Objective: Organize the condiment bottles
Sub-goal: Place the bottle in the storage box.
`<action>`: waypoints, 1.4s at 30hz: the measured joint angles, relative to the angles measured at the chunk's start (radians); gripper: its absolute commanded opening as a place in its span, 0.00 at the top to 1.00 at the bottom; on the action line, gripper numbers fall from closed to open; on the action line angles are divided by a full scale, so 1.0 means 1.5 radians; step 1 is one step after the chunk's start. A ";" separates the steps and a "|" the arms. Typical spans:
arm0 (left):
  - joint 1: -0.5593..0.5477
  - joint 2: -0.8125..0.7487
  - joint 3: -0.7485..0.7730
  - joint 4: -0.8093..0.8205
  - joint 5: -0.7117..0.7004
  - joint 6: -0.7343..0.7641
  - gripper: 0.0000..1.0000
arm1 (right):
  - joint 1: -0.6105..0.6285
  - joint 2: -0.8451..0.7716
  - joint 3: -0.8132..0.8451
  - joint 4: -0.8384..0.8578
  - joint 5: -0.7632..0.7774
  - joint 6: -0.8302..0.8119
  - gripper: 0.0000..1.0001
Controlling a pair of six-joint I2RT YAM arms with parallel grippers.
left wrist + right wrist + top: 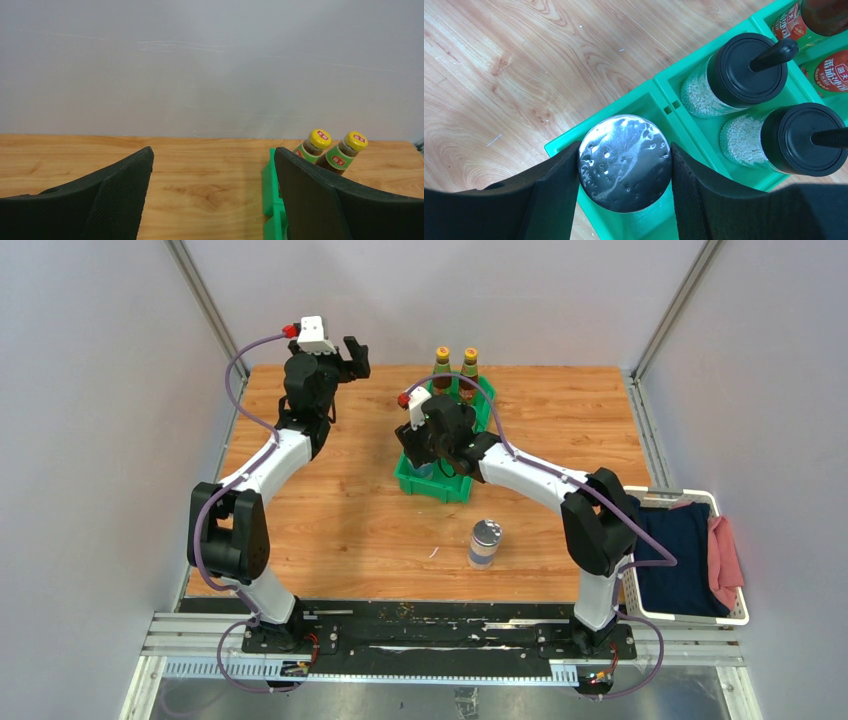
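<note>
Your desk (pixel 340 510) carries the green bin (pixel 445 490) toward its far middle. Your right arm (pixel 540 475) reaches forward and dips its wrist over the bin's nearest compartment. Your left arm (pixel 270 455) is stretched to the far left corner with the wrist raised, well apart from the bin.

The left end effector (pixel 212 157) stands apart, with nothing between its fingers. The right end effector (pixel 624 172) is clamped on a silver-lidded jar (pixel 625 155). Its pads press opposite sides at the lid, and the jar sits upright inside that nearest compartment. You cannot tell whether its base touches the bin floor.

Treat this jar as rigid and smooth-walled. It is probably fairly heavy if full, and it will likely slip in a loose grip, so hold it squarely across its widest part.

The second jar (pixel 485 543) stands upright on the desk near the front, apart from the bin. The two shakers (pixel 746 67) fill the middle compartment. The brown sauce bottles (pixel 456 368) stand in the farthest one.
</note>
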 measured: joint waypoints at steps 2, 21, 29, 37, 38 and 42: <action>0.000 0.000 0.000 0.000 0.000 0.000 0.07 | -0.001 0.001 0.000 0.001 -0.001 0.001 1.00; 0.000 0.009 0.000 0.002 0.002 -0.005 0.04 | -0.004 0.004 0.000 0.010 -0.002 0.003 0.50; 0.000 0.009 0.000 0.003 0.004 -0.005 0.03 | -0.004 0.004 0.000 0.010 -0.002 0.004 0.30; 0.000 0.010 0.000 0.003 0.005 -0.006 0.03 | -0.004 0.004 0.000 0.010 -0.001 0.005 0.19; 0.000 0.010 0.000 0.004 0.005 -0.007 0.03 | -0.004 0.004 0.000 0.010 -0.001 0.005 0.17; 0.000 0.010 0.000 0.004 0.005 -0.008 0.03 | -0.004 0.004 0.000 0.010 -0.001 0.005 0.15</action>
